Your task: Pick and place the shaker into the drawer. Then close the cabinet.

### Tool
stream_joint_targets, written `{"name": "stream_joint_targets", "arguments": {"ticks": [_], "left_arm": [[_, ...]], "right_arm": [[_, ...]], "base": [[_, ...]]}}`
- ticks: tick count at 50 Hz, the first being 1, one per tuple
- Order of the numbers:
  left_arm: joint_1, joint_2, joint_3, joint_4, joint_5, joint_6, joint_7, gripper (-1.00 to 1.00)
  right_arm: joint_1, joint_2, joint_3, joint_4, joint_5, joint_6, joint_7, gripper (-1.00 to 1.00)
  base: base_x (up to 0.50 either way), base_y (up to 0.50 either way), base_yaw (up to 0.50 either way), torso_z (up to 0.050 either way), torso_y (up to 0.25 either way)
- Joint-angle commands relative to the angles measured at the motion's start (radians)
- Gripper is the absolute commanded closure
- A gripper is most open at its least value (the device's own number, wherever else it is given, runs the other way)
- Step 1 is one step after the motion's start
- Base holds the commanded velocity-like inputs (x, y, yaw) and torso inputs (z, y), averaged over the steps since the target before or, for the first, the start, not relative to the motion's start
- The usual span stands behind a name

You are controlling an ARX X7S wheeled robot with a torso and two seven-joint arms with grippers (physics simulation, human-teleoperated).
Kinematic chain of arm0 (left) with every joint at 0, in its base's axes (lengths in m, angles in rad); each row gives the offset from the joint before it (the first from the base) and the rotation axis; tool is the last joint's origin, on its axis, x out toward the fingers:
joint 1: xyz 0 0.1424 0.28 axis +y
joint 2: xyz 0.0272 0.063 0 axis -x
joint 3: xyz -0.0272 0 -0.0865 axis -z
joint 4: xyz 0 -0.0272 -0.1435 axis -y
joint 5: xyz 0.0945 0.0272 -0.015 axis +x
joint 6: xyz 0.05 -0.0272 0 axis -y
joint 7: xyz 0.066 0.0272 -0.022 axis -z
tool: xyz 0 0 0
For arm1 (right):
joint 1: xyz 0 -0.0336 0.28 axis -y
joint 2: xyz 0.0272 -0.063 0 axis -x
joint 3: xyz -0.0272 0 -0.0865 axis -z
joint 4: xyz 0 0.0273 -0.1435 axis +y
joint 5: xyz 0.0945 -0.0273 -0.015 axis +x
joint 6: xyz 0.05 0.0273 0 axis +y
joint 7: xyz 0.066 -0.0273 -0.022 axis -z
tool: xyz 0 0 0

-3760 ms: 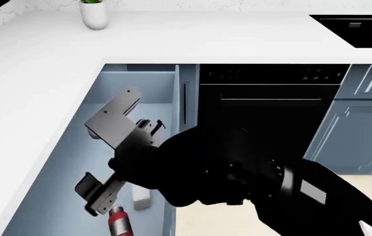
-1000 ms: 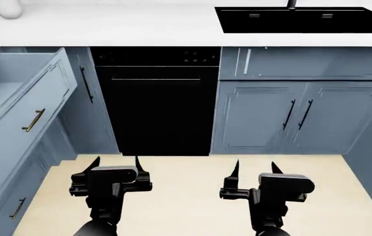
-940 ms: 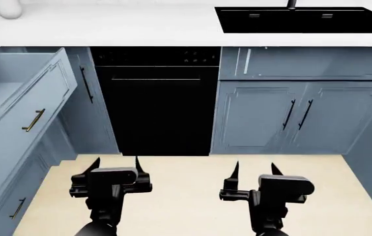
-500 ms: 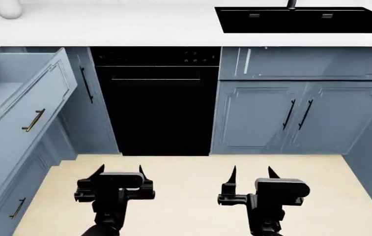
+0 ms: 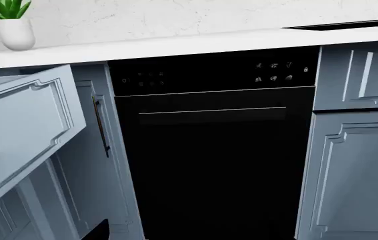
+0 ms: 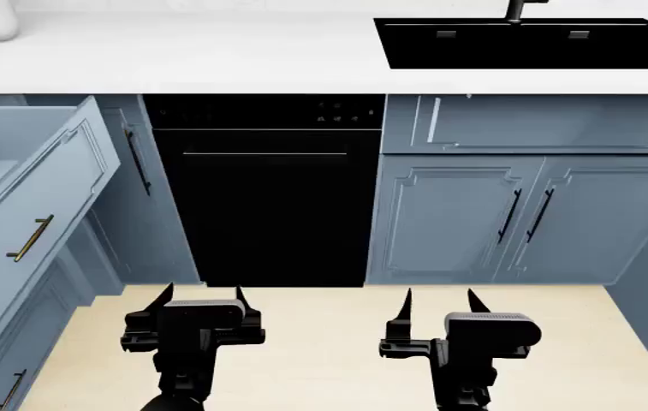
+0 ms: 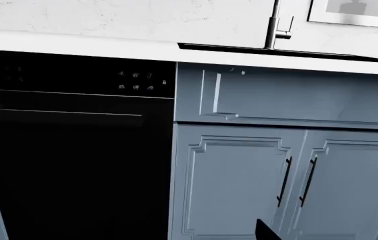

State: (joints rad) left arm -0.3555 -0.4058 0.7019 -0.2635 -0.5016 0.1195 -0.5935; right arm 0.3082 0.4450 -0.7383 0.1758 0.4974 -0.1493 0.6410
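Grippers first: the left gripper (image 6: 196,301) hangs low over the pale floor with its fingers spread and nothing between them. Up and to its left, the long pale blue-grey drawer (image 6: 29,201) with its brass handle (image 6: 28,239) stands pulled out beside the black oven front (image 6: 261,193). The red shaker is not visible in any view, so whether it lies inside I cannot tell. Closing looks like the step in hand: the left arm should rise, set itself flat on the drawer front near the handle and push squarely inward. The right gripper (image 6: 438,301) is likewise spread and empty, both forearms pointing forward, side by side.
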Motion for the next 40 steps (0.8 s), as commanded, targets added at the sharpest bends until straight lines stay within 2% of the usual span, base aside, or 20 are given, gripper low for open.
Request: {"name": "stream_joint_targets", "arguments": {"ticks": [1,40], "left_arm": [[0.007,0.000,-0.012,0.005,-0.010,0.028,0.007,-1.00],[0.006,0.003,-0.013,-0.003,-0.025,0.031,0.025,-1.00]], "right_arm": [[-0.002,0.003,-0.006,-0.007,-0.020,-0.010,0.003,-1.00],[-0.004,0.005,-0.005,-0.008,-0.018,-0.017,-0.006,-1.00]], "base": [[0.50,-0.01,0.00,0.000,0.000],[0.50,0.03,0.00,0.000,0.001]]}}
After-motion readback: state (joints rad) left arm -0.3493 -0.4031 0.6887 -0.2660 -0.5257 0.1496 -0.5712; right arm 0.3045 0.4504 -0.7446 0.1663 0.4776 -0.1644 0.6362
